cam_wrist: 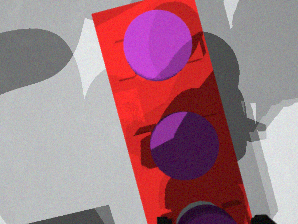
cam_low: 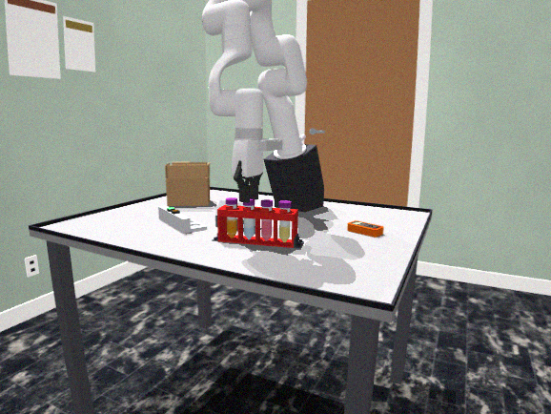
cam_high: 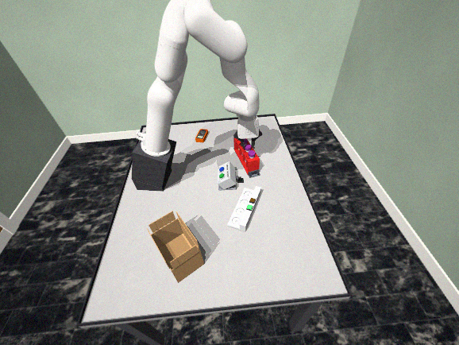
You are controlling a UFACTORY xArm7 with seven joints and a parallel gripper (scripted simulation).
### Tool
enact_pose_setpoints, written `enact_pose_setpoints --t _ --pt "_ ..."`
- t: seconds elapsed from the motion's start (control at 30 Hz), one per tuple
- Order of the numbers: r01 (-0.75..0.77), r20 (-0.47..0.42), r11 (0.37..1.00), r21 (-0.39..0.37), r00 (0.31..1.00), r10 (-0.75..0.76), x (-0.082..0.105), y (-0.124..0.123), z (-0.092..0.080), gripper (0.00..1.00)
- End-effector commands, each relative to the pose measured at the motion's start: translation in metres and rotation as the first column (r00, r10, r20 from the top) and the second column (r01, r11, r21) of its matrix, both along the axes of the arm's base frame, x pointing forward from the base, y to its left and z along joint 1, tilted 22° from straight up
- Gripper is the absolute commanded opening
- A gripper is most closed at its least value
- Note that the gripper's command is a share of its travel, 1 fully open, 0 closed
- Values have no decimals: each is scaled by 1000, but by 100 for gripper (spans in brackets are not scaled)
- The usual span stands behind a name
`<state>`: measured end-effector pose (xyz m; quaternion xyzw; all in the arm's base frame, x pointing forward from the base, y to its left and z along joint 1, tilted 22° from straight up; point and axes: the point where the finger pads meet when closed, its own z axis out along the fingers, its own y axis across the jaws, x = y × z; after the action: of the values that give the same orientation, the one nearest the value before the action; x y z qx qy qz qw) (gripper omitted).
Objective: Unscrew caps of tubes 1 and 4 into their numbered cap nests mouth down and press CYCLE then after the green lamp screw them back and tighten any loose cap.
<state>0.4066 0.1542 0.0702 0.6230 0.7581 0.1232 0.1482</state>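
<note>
The red decapping station (cam_high: 246, 156) stands at the far side of the table and holds tubes with purple caps; it also shows in the exterior view (cam_low: 257, 224). There all tubes carry caps. My gripper (cam_low: 249, 191) stands straight down over the second cap from the left (cam_low: 249, 203) in that view. In the wrist view the gripper (cam_wrist: 210, 220) is open, its fingertips on either side of that cap (cam_wrist: 206, 216) at the bottom edge. Two more caps (cam_wrist: 185, 145) (cam_wrist: 157, 44) sit on the rack (cam_wrist: 175, 115). The white cap tray (cam_high: 244, 208) shows a lit green lamp (cam_high: 249, 207).
The key housing (cam_high: 225, 175) with the blue key (cam_high: 221, 168) and the green key (cam_high: 221, 175) stands left of the rack. An open cardboard box (cam_high: 176, 245) sits in the near left part of the table. An orange meter (cam_high: 202, 135) lies near the arm's base.
</note>
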Motion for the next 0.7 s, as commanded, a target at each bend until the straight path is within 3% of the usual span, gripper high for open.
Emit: enact_pose_setpoints --t 0.0,0.3,0.43,0.47,0.53,0.67 --pt "-2 -3 1000 2 1000 2 -5 1 15 46" --pt "-2 -2 1000 2 1000 2 -12 0 34 46" --pt "-2 -2 1000 2 1000 2 -13 0 35 46" --pt "15 -83 1000 -7 996 -16 -17 -7 33 0" --pt "46 -243 999 -29 969 -51 -25 -21 29 0" --pt "51 -273 998 -34 960 -59 -34 -37 25 0"
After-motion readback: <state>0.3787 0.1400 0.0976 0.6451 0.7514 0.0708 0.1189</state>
